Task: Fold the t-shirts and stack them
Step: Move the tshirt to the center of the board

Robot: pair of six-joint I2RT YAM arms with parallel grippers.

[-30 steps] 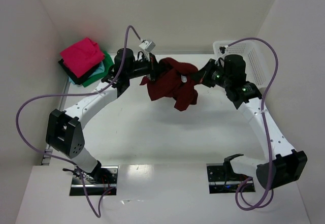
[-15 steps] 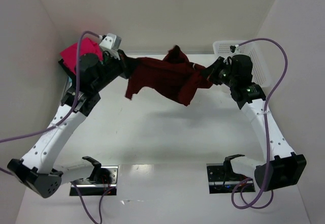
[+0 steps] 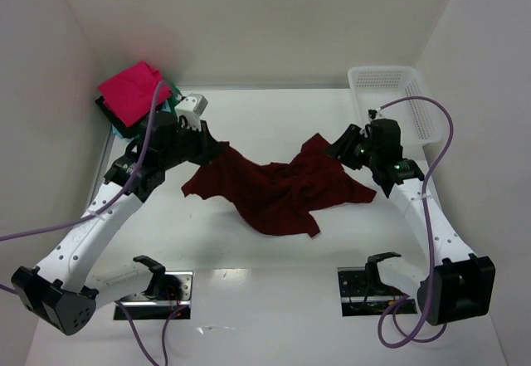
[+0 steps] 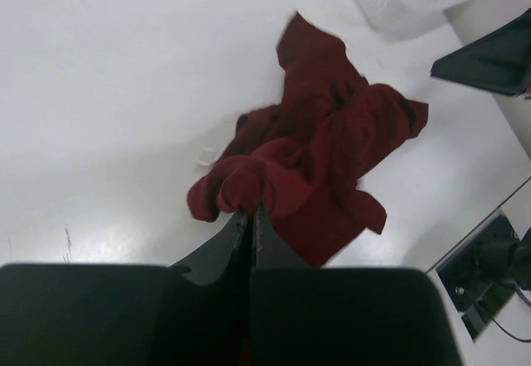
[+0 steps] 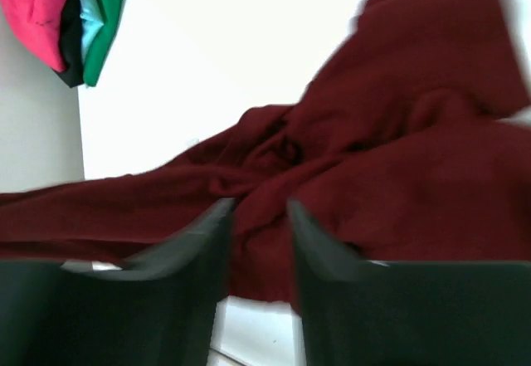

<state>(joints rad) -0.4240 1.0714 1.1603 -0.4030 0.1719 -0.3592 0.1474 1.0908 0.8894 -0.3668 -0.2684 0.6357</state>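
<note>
The maroon t-shirt (image 3: pixel 282 187) lies in a rumpled heap on the middle of the desk (image 3: pixel 274 117), not spread flat. The left hand (image 3: pixel 209 150) is clenched on a bunched edge at the shirt's left side. The right hand (image 3: pixel 338 150) sits at the shirt's right corner with its fingers parted, and it appears to have let the cloth go.

With only one side held, any pull from the left is likely to drag the whole heap and deepen the creases instead of flattening it. A fold made over those ridges would probably come out crooked. The left arm also works near the stack of folded shirts (image 3: pixel 133 92) in the far left corner, and a wide swing could knock it askew.

Half a second ago the shirt hung stretched in the air between both hands. Now it has dropped to the desk, the right arm is lower, and the right hand's grip has loosened.
</note>
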